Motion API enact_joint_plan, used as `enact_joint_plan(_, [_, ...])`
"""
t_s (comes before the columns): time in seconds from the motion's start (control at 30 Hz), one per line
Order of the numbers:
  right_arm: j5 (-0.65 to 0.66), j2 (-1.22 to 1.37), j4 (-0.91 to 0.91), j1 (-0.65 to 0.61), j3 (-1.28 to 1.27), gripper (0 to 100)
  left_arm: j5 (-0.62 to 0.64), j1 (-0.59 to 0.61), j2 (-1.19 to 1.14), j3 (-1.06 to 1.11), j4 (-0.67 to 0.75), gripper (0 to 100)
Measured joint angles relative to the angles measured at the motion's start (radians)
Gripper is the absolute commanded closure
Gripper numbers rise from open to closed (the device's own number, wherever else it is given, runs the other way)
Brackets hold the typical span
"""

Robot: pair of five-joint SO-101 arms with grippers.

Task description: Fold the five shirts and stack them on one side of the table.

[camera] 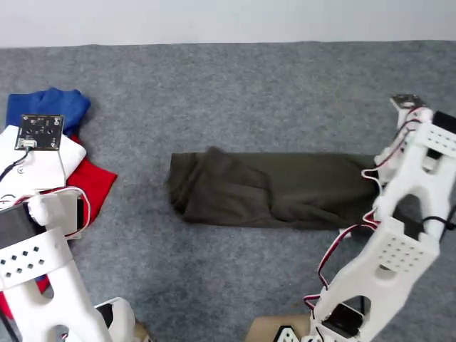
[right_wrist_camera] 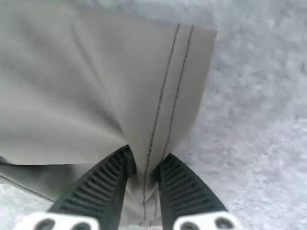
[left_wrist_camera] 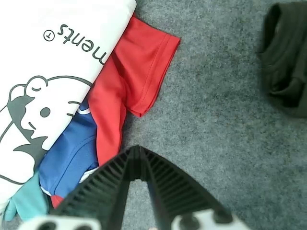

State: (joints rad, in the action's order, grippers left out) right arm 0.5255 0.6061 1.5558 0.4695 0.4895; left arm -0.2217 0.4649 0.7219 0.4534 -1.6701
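A grey felt-covered bench [camera: 249,85] is spread under everything. A dark olive cotton shirt [camera: 271,189], folded into a long band, is laid across its middle, with one end bunched and the other reaching under the white right arm [camera: 399,235]. A pile of shirts is heaped at the left side of the bench. A white shirt with a black cartoon print [left_wrist_camera: 43,72] is laid on top, and a red shirt [left_wrist_camera: 139,72] is splayed out from beneath it. A royal-blue shirt [left_wrist_camera: 67,158] is partly covered by the white one, and a scrap of teal fabric [left_wrist_camera: 26,203] is seen at the edge. The left arm [camera: 43,263] is held over this pile. The right tool [right_wrist_camera: 144,165] is clamped on the olive shirt's stitched hem. The left tool [left_wrist_camera: 139,153] is closed tip to tip with nothing gripped, above bare felt just beside the red shirt.
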Motion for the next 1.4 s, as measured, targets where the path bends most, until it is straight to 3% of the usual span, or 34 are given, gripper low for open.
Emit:
enact_joint_plan(0.27, [0.032,-0.052,0.117,-0.035,0.0,98.8,0.0,0.0,0.0,0.0,0.0,100])
enact_joint_plan(0.63, [-0.028,-0.282,0.195,-0.396,0.0,98.8,0.0,0.0,0.0,0.0,0.003,100])
enact_joint_plan(1.0, [-0.155,-0.287,0.184,-0.775,0.0,98.8,0.0,0.0,0.0,0.0,0.021,100])
enact_joint_plan(1.4, [-0.187,-0.141,0.051,-0.977,0.0,98.8,0.0,0.0,0.0,0.0,0.035,100])
